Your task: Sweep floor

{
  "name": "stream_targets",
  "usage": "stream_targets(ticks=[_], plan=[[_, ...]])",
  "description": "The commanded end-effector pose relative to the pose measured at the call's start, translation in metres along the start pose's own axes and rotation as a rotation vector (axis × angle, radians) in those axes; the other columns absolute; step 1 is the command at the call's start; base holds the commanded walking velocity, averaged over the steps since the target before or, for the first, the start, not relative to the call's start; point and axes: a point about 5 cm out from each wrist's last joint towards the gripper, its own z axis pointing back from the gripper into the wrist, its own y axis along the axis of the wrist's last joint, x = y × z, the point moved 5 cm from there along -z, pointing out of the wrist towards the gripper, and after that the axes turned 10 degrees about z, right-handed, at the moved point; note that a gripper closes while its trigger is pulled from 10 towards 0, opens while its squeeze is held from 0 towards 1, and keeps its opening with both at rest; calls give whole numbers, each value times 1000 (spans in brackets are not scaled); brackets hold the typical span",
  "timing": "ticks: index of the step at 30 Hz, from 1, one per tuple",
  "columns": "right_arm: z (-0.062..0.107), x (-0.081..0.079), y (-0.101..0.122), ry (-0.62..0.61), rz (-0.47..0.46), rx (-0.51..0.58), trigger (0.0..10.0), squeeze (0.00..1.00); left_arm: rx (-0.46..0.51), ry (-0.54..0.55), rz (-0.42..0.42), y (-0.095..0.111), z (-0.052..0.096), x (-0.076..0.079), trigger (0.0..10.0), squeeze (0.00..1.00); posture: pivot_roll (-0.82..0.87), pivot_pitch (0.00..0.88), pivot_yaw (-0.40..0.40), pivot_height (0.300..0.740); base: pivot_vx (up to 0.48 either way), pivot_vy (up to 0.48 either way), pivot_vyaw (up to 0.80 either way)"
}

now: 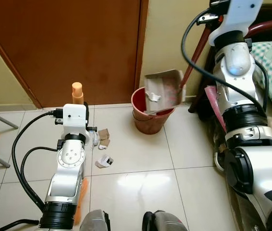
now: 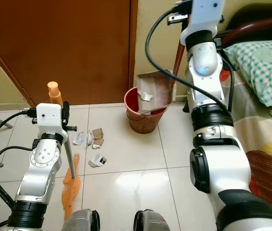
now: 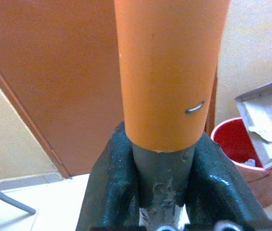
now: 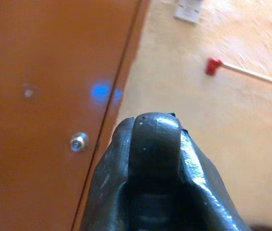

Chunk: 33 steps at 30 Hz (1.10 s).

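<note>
Tiled floor (image 1: 141,168): right gripper (image 4: 155,159) clamps dustpan (image 1: 164,91) tipping over red bucket (image 1: 151,118); left gripper (image 3: 160,192) grips broom (image 3: 167,72); paper scraps (image 1: 105,161) remain.

The floor (image 1: 141,183) is laid in glossy pale tiles in which light is mirrored, and the door (image 1: 78,43) is seen as smooth, matt brown wood. The bucket (image 1: 151,120) looks like dull red plastic, and the scraps (image 2: 93,139) beside it like crumpled paper and card. The broom handle (image 3: 167,72) is sheathed in smooth orange plastic over grey metal, and the pillow (image 2: 263,67) is covered in checked cloth.
</note>
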Motion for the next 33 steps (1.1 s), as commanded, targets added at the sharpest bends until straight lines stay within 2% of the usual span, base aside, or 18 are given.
stream_targets(ticks=[1, 3, 5, 7, 8, 10, 16, 22, 24, 25, 27, 30, 33], plan=[[-8, -6, 28, 11, 57, 130, 10000, 0, 30, -3, 0, 5, -1, 2, 10000, 0, 17, 76, -49, 740, 0, 0, 0], [-5, -21, 33, 46, 109, 167, 10000, 0, 32, 1, -1, 5, -1, 2, 10000, 0, 19, 72, -51, 740, 0, 0, 0], [-5, -22, 33, 49, 118, 173, 10000, 0, 32, 1, -1, 5, -1, 2, 10000, 0, 19, 72, -51, 740, 0, 0, 0], [-1, -38, 35, 87, 148, 200, 10000, 0, 37, 4, -3, 6, -1, 2, 10000, 0, 25, 70, -56, 740, 0, 0, 0], [-1, -38, 35, 87, 148, 200, 10000, 0, 37, 4, -3, 6, -1, 2, 10000, 0, 25, 70, -56, 740, 0, 0, 0], [8, -60, 39, 144, 188, 248, 10000, 0, 42, 10, -6, 6, -1, 1, 10000, 0, 29, 70, -61, 740, 0, 0, 0], [12, -70, 41, 157, 170, 266, 10000, 0, 43, 13, -3, 6, 0, 2, 10000, 0, 30, 69, -65, 740, 0, 0, 0], [7, -61, 43, 85, -38, 205, 10000, 0, 45, 9, 0, 5, 0, 4, 10000, 0, 25, 67, -68, 740, 0, 0, 0], [5, -57, 42, 47, -158, 165, 10000, 0, 48, 9, 2, 6, -1, 5, 10000, 0, 25, 67, -68, 740, 0, 0, 0], [5, -57, 42, 47, -158, 165, 10000, 0, 48, 9, 2, 6, -1, 5, 10000, 0, 25, 67, -68, 740, 0, 0, 0], [6, -57, 38, 34, -282, 120, 10000, 0, 47, 8, 3, 6, -1, 5, 10000, 0, 25, 67, -68, 740, 0, 0, 0], [16, -60, 26, 27, -360, 54, 10000, 0, 43, 4, 1, 4, 0, 5, 10000, 0, 22, 70, -65, 740, 0, 0, 0], [21, -62, 20, 28, -387, 21, 10000, 0, 41, 2, -1, 3, 1, 4, 10000, 0, 21, 72, -65, 740, 0, 0, 0]])
